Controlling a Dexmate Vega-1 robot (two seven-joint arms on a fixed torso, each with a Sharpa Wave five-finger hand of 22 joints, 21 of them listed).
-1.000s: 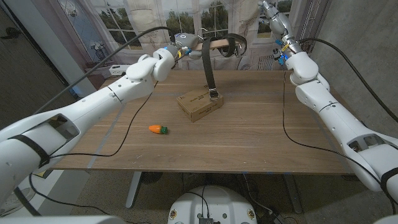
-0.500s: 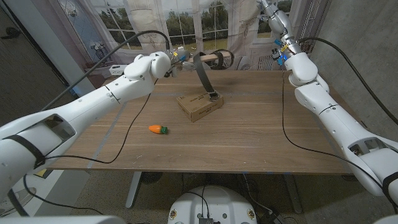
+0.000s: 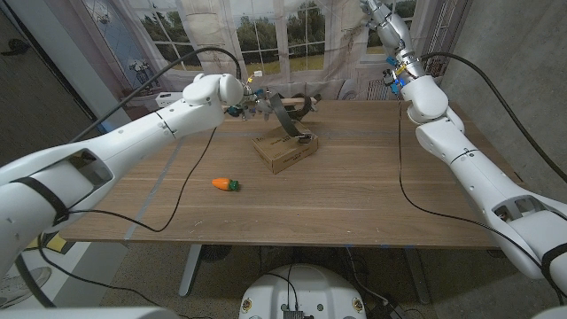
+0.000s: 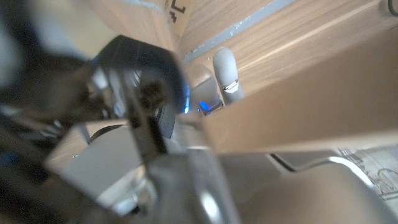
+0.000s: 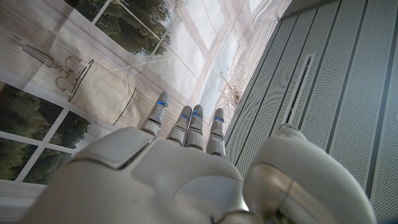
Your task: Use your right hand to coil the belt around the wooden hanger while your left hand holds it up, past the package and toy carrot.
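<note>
Near the table's far edge, we are gripping the wooden hanger (image 3: 285, 103) in our left robot hand (image 3: 251, 99); the belt (image 3: 292, 127) is trailing onto the package (image 3: 283, 151); our right robot hand (image 5: 186, 134), fingers straight and empty, is raised; our left hand is setting the hanger and belt down.

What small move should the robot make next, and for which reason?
Probably lower the left hand and let go of the hanger. The right hand is raised high with straight fingers holding nothing, while the left hand holds the wooden hanger beyond the package, and the belt's loose end hangs down onto the package, not yet fully coiled. The toy carrot lies apart.
</note>
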